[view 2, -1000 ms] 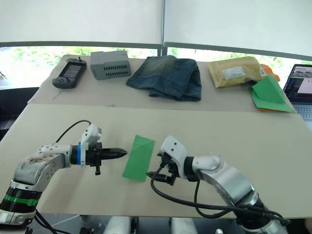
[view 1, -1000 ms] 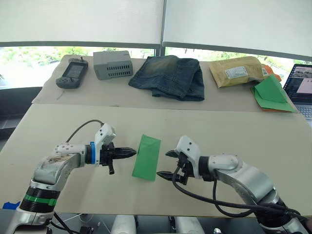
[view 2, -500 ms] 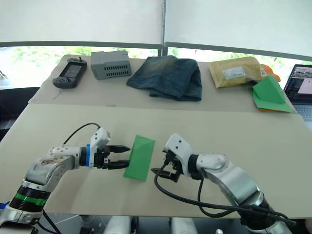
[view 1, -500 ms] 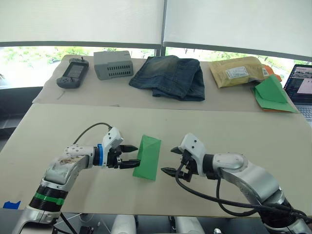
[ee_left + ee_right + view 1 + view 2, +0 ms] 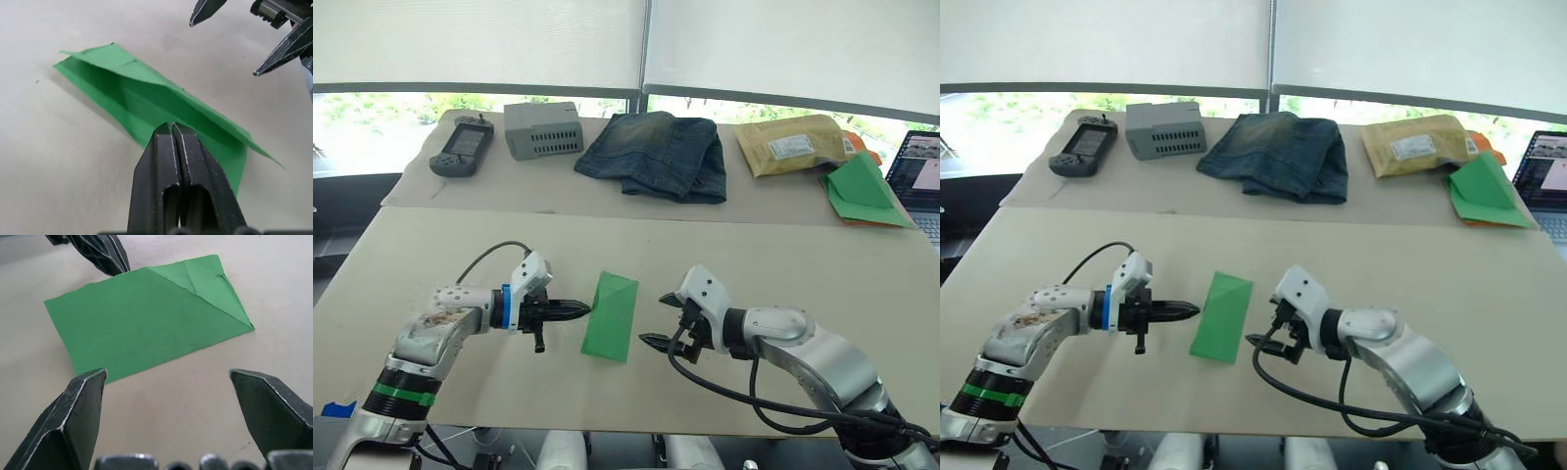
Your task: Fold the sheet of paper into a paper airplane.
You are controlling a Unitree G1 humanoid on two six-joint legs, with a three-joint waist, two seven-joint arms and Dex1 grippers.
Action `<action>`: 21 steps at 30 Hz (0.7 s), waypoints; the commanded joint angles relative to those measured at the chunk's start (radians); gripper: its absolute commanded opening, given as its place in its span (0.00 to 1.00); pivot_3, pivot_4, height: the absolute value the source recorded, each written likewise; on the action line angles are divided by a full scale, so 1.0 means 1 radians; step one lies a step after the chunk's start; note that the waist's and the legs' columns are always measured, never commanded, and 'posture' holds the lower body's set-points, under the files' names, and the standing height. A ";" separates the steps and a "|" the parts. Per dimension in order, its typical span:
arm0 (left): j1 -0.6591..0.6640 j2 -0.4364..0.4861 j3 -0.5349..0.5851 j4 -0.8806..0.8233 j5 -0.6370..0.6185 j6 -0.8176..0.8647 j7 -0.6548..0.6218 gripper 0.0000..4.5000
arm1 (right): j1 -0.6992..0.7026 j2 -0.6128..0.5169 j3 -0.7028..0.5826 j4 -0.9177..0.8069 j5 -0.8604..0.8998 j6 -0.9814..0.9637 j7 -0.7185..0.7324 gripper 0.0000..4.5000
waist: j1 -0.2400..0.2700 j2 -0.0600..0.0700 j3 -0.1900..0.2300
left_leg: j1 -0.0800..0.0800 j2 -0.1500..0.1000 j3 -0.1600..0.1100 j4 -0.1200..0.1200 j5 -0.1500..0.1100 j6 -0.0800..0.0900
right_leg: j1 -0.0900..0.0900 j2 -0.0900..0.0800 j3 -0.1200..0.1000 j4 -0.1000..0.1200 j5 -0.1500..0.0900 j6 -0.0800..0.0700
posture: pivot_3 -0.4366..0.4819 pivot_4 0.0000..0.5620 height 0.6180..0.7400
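Near the front edge of the counter (image 5: 460, 245), centre: one sheet of paper (image 5: 610, 316), bright green, folded to a narrow strip with one far corner turned down into a slanted point, lying on the beige surface with its upper flap slightly raised along the left side. Left of it: left gripper (image 5: 579, 310), black fingers pressed together with nothing between them, tips just at the paper's left edge; whether they touch it cannot be told. Right of it: right gripper (image 5: 657, 320), jaws wide apart, empty, tips near the paper's right edge but clear of it. Far strip of the counter, left to right: dark handheld game console (image 5: 461, 147); grey ventilated box (image 5: 542, 129); folded blue jeans (image 5: 658, 154); tan padded envelope (image 5: 790, 143) with a white label; green paper stack (image 5: 864, 192) with orange showing beneath its far edge; laptop (image 5: 924, 184) at the far right, screen lit, partly cut off by the frame edge. Behind the counter: window with white roller blinds (image 5: 489, 39) drawn most of the way down, greenery visible below them.
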 commanded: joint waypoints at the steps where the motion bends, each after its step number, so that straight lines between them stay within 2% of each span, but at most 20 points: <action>1: -0.027 -0.035 -0.035 0.028 0.039 -0.045 0.010 0.01 | -0.019 0.007 -0.021 -0.043 0.005 -0.024 -0.004 0.99 | -0.001 0.000 0.000 | 0.000 0.000 0.000 0.001 0.000 0.000 | 0.000 0.000 0.000 0.000 0.000 0.000 | 0.48 0.27 0.95; 8: -0.059 -0.103 -0.038 -0.006 -0.006 -0.003 -0.004 0.01 | 0.002 -0.027 -0.040 -0.059 -0.002 -0.010 -0.011 0.99 | -0.001 0.000 0.000 | -0.001 0.000 -0.001 0.005 0.000 0.000 | 0.001 0.000 0.000 0.002 0.001 0.003 | 0.48 0.27 0.95; 13: -0.064 -0.129 -0.080 0.012 0.019 -0.010 -0.004 0.01 | 0.011 -0.033 -0.067 -0.078 0.012 0.006 -0.030 0.99 | -0.001 0.000 0.000 | -0.001 0.000 -0.001 0.006 0.000 0.000 | 0.001 0.000 0.000 0.002 0.001 0.003 | 0.48 0.27 0.95; 18: -0.078 -0.189 -0.159 0.142 0.124 -0.076 0.037 0.01 | -0.015 -0.058 -0.163 -0.123 0.043 0.045 -0.042 0.99 | -0.001 0.000 0.000 | -0.001 -0.001 -0.001 0.006 0.000 0.000 | 0.001 0.000 0.000 0.002 0.001 0.003 | 0.48 0.27 0.95; 21: -0.101 -0.243 -0.173 0.184 0.135 -0.094 0.042 0.01 | 0.002 -0.053 -0.251 -0.151 0.084 0.049 -0.041 0.99 | 0.008 0.001 -0.001 | -0.001 -0.002 -0.003 0.006 0.000 0.000 | 0.003 0.000 0.000 0.001 0.001 0.003 | 0.48 0.27 0.95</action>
